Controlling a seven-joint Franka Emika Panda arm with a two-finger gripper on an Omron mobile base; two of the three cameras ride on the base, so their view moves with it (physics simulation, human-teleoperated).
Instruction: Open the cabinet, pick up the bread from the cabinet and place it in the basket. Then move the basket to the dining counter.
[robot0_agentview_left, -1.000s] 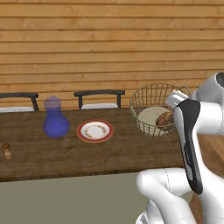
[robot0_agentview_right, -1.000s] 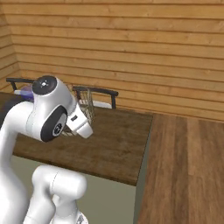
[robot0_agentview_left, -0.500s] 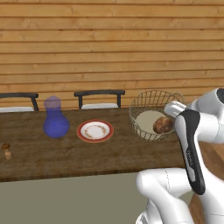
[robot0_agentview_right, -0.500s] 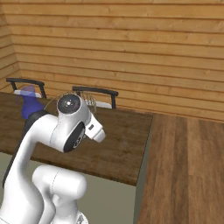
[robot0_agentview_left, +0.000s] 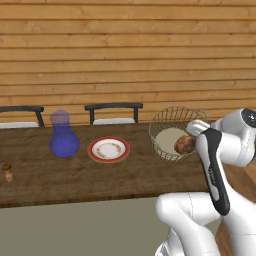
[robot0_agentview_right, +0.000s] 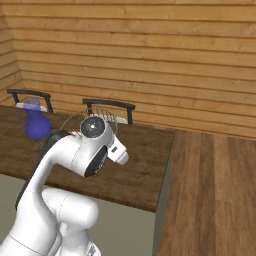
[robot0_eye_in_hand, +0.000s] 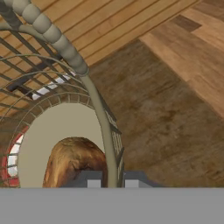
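The grey wire-mesh basket (robot0_agentview_left: 172, 131) is at the right end of the dining counter (robot0_agentview_left: 75, 172), tipped toward the camera. The dark-brown bread (robot0_agentview_left: 184, 145) lies inside on its pale base. In the hand view my gripper (robot0_eye_in_hand: 111, 181) is shut on the basket (robot0_eye_in_hand: 65, 48) rim, one fingertip on each side of the wire. Just inside the rim lies the bread (robot0_eye_in_hand: 72, 159), and the dining counter (robot0_eye_in_hand: 166, 109) spreads below. My arm covers most of the basket (robot0_agentview_right: 102, 115) in the right base view. Whether the basket rests on the top I cannot tell.
A blue vase (robot0_agentview_left: 63, 140), a red-rimmed plate (robot0_agentview_left: 108, 149) and a small brown item (robot0_agentview_left: 7, 172) stand further left on the counter. Two dark chairs (robot0_agentview_left: 113, 112) stand behind it against the wood wall. Plank floor (robot0_agentview_right: 210, 190) lies beyond the counter's right edge.
The basket with the bread has come down and slightly left toward the counter top. My arm's upper joints have swung lower. The gripper stays shut.
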